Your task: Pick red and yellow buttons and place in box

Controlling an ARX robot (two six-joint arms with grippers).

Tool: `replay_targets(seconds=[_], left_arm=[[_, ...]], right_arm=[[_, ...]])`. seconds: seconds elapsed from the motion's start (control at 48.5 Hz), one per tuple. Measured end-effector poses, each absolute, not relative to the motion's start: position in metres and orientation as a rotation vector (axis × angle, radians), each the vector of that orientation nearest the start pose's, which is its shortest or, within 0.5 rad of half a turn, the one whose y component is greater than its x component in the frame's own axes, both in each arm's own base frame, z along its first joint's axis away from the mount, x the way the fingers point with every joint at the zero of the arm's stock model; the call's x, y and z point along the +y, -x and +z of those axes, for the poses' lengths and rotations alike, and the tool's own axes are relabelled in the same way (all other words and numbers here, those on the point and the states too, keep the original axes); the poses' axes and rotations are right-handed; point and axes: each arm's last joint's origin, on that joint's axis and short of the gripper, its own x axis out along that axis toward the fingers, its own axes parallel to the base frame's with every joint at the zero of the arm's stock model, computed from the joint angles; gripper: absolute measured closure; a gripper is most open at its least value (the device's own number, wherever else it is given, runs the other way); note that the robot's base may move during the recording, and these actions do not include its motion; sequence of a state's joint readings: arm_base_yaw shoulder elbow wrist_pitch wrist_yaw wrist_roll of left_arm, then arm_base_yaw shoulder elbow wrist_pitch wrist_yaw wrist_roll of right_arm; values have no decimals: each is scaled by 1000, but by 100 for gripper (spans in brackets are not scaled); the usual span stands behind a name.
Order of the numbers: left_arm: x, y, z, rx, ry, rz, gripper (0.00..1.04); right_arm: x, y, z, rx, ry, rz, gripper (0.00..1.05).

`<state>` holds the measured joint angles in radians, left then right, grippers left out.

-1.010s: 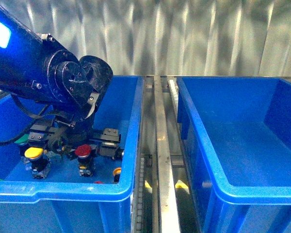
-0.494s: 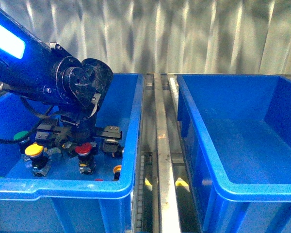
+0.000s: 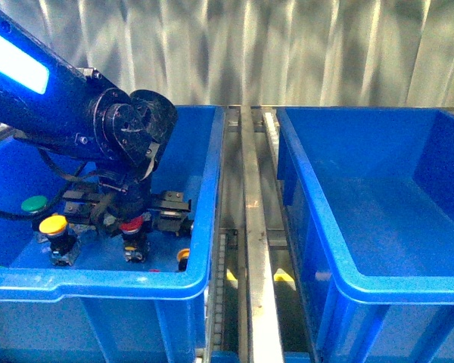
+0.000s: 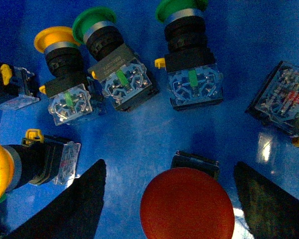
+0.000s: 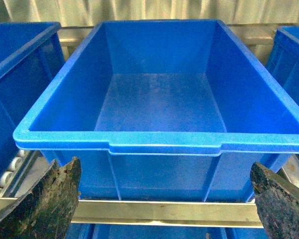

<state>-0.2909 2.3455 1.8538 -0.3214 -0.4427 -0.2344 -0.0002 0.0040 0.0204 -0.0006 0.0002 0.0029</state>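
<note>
Lowered, left gripper (image 4: 168, 164) straddles the red button (image 4: 188, 204), jaws spread; switch labels (image 4: 291, 102) unreadable.

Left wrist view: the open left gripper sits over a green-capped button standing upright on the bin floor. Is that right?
Not quite. The cap between the fingers of the open left gripper is red, not green: it is a red button, upright on the bin floor. The left wrist view shows this. The green-capped buttons lie on their sides further off.

Left arm (image 3: 60, 113) angled down, left gripper (image 4: 172, 196) spread, right gripper (image 5: 164, 199) spread wide
</note>
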Motion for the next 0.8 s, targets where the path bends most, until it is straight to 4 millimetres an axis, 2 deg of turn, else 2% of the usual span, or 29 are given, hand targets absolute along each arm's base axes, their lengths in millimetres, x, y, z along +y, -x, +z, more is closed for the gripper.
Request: replay_targets(seconds=[0.103,0.165,0.227,0.433,0.536,0.659,0.762,0.804], left_arm=[[-136,-497,155,744,-71,233,49],[-136,-499,153,745,-68,236,63],[-137,-499,153,743,-66,236,71],[-138,-500,154,721,-54,231,71],[-138,-491,159,702,-62,210,71],[-138,-471,176,660,-106,167,71],[-135,-448,202,594,-115,110,71],[-131,-433,221,543,-99,78,71]], right_arm=[[0,-97,170,-15,-3,-1,6],[0,-97,170,-16,-3,-1,6],[0,-97,170,-16,-3,-1,6],[0,-97,170,-16,-3,0,6],[0,-97,170,-16,-3,-1,6],[0,-97,170,-16,-3,-1,6],[0,-97,170,-16,-3,-1,6],[0,-97,170,-16,-3,-1,6]])
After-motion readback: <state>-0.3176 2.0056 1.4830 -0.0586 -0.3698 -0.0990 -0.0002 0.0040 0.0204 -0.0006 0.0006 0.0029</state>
